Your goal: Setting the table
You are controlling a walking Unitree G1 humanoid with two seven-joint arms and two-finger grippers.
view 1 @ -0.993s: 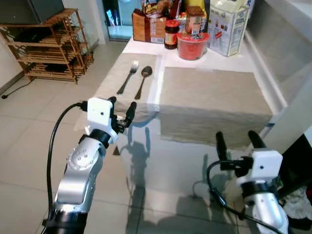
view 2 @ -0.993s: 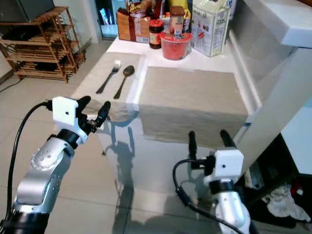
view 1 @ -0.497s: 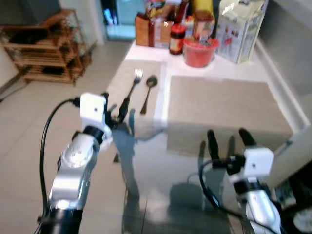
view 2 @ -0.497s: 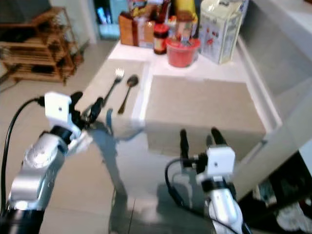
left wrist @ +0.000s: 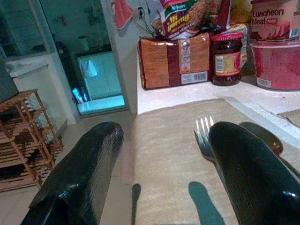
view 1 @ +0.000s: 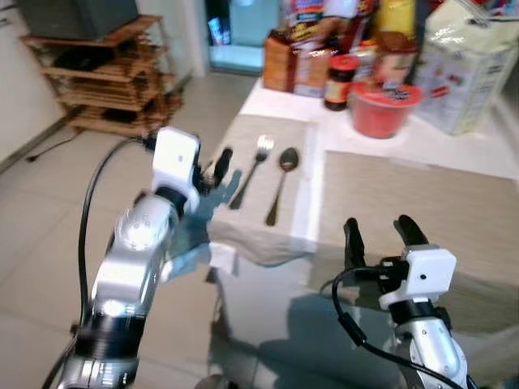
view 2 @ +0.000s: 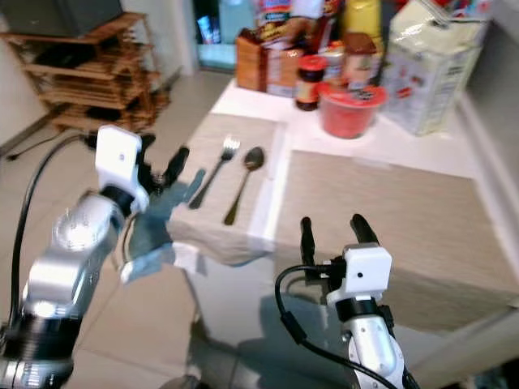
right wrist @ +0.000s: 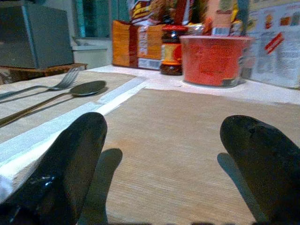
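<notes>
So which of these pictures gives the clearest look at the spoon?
The left eye view: the spoon lies whole on the placemat, beside the fork, bowl to handle. The right eye view shows it much the same. The right wrist view sees it low and side-on. In the left wrist view, a black finger hides part of it.

A wooden rack [view 1: 105, 81] stands on the tiled floor [view 1: 49, 235], with a dark television [view 1: 77, 14] on top.

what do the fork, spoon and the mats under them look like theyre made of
The fork and spoon look like polished metal: silvery grey with a shine. The mat under them and the larger mat beside it look like coarse woven fabric, matte beige, with a visible weave in the wrist views.
</notes>
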